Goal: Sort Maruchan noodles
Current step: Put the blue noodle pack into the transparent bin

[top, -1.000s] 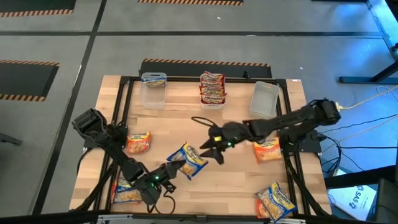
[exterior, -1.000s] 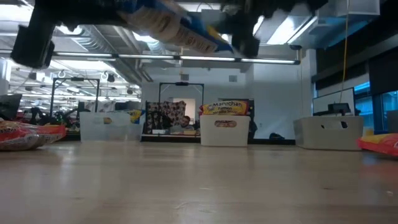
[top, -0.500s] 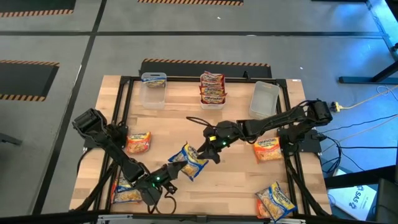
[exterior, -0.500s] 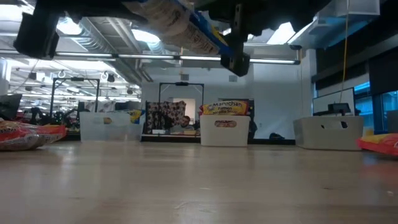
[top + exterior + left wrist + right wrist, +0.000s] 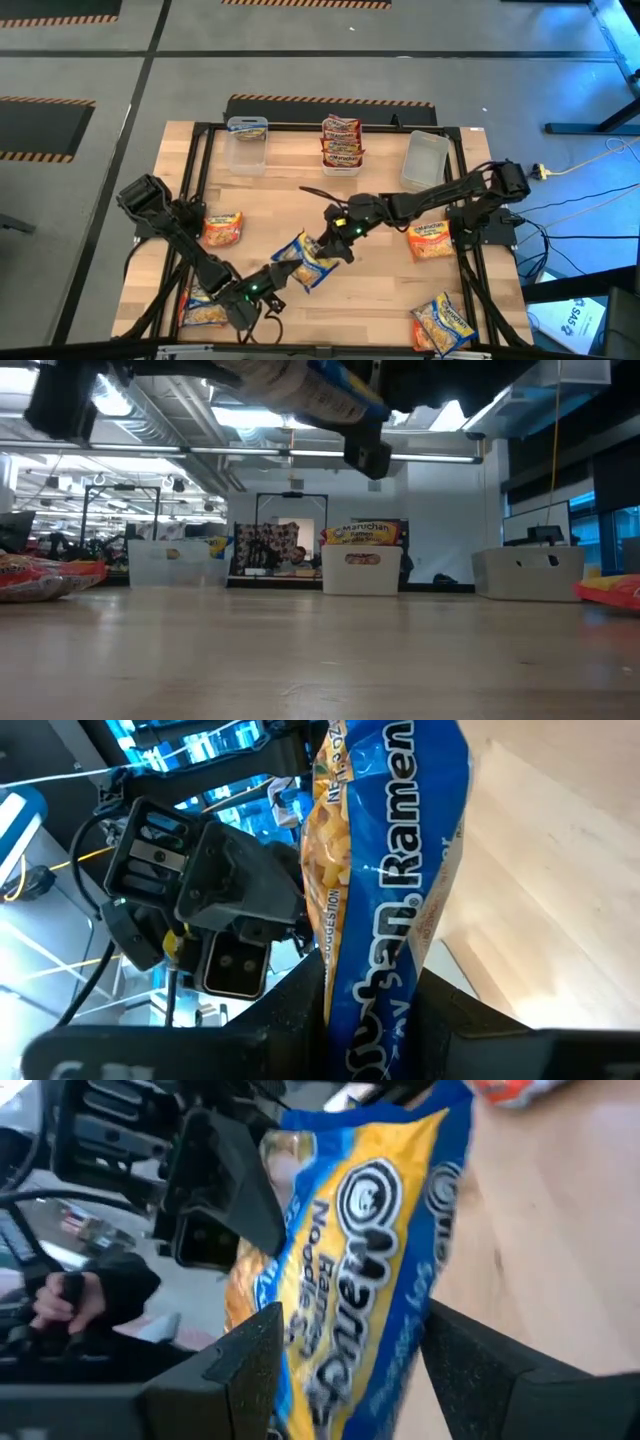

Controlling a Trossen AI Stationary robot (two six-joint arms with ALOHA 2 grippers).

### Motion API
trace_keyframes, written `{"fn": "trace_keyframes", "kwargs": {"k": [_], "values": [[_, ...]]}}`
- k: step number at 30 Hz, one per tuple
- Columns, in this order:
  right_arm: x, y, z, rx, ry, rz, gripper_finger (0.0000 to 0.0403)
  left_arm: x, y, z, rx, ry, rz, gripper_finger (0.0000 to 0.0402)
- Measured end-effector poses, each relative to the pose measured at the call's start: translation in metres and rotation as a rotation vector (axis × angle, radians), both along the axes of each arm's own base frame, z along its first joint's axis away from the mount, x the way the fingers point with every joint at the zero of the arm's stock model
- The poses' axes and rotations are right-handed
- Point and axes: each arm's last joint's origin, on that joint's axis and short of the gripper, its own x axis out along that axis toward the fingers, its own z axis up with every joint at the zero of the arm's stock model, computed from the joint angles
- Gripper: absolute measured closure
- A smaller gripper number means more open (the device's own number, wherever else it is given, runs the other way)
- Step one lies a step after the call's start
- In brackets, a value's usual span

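Note:
A blue-and-yellow Maruchan noodles packet (image 5: 305,258) hangs clear above the table's middle near part; in the low view the packet (image 5: 300,385) shows high over the wood. My left gripper (image 5: 278,272) is shut on its near-left end. My right gripper (image 5: 328,248) reaches in from the right, open, with its two fingers (image 5: 250,1365) on either side of the packet's other end (image 5: 350,1240). I cannot tell whether they touch it. My left gripper pinches the packet's near-left end (image 5: 375,995) between its two fingers. The fingers come almost level from the table's near left and lie along the packet. The packet is lifted clear of the table and sticks out past the fingers toward my right gripper.
Three clear bins stand along the far edge: one on the left (image 5: 247,145), a middle one with red packets (image 5: 341,143), and one on the right (image 5: 424,160). Loose packets lie at the left (image 5: 222,228), near left (image 5: 205,305), right (image 5: 428,240) and near right (image 5: 443,322).
My right gripper has gone toward the table's left and down, tipping its fingers lower, and has come over the free end of the blue packet. The packet stays in my left gripper, clear of the table.

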Motion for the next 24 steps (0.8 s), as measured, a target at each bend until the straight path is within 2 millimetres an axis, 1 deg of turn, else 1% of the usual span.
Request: {"fn": "trace_keyframes", "kwargs": {"k": [6, 10, 12, 15, 21, 22, 24], "values": [[0.007, 0.002, -0.011, 0.020, -0.002, 0.026, 0.0189, 0.002, 0.002, 0.000, -0.004, -0.001, 0.004, 0.0317], [0.008, 0.002, -0.009, 0.018, -0.047, 0.053, 0.0190, 0.004, 0.004, 0.000, -0.007, -0.003, 0.013, 0.0317], [0.008, 0.002, -0.008, 0.018, -0.067, 0.055, 0.0197, 0.005, 0.006, 0.000, -0.014, -0.006, 0.017, 0.0317], [0.008, 0.002, -0.008, 0.016, -0.066, 0.058, 0.0226, 0.006, 0.007, 0.000, -0.019, -0.003, 0.013, 0.0317], [0.008, 0.002, -0.008, 0.005, -0.070, 0.066, 0.0306, 0.008, 0.008, 0.000, -0.043, -0.010, 0.011, 0.0317], [0.008, 0.002, -0.008, 0.006, -0.070, 0.070, 0.0315, 0.007, 0.008, 0.000, -0.043, -0.010, 0.010, 0.0317], [0.008, 0.002, -0.008, 0.009, -0.072, 0.078, 0.0317, 0.006, 0.006, 0.000, -0.049, -0.014, 0.001, 0.0317]]}}
